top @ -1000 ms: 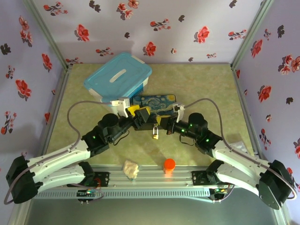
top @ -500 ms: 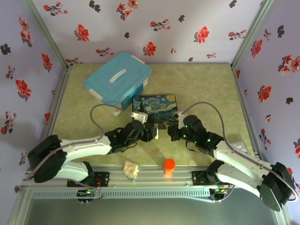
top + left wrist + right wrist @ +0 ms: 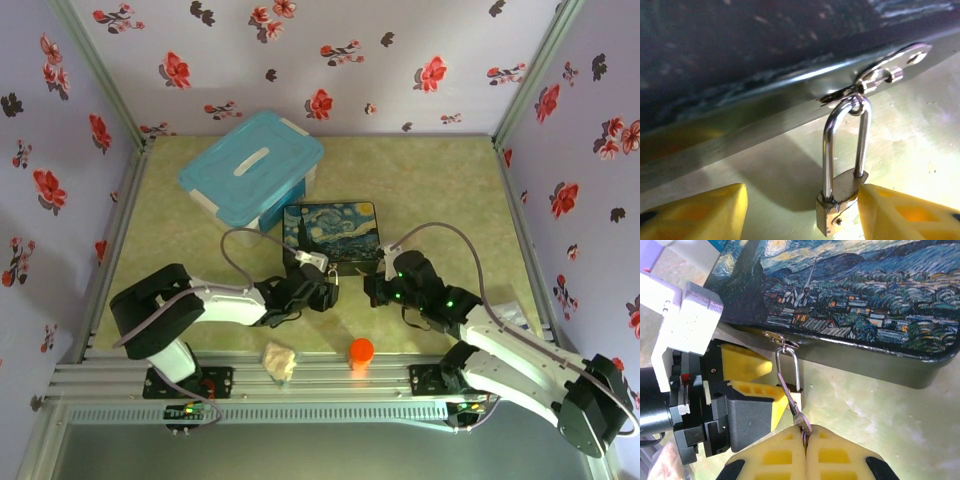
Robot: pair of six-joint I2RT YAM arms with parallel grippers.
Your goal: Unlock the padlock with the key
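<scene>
- Padlock point(image 3: 840, 207) is boxed in by your two arms, which meet low over the table point(image 3: 440, 190) at the front of the painted box point(image 3: 330, 228).
- Your left arm is folded back at the elbow. Its forearm runs rightward just above the table.
- Your right arm stretches diagonally in from the near right corner, wrist dipped toward the box front.
- One blue lidded tub point(image 3: 252, 170) sits at the far left, touching the painted box's back corner.
- There's one painted box, with a single silver hasp point(image 3: 880, 75) on its front edge.
- The left gripper point(image 3: 801, 212) has its yellow fingers spread, one on each side of the padlock. The right-hand finger is right up against the body, and there's a clear gap on the other side.
- The right gripper point(image 3: 805, 432) has its fingers pressed together, pinching the key point(image 3: 801, 421).
- One crumpled whitish lump point(image 3: 280, 362) and one orange cap point(image 3: 361, 350) sit near the front rail, apart from each other.
- The one padlock hangs tilted by its shackle point(image 3: 845, 145) from the hasp. Both shackle legs run into the body.
- The one key slants up across the padlock. You can't tell if its tip is in the keyhole.
</scene>
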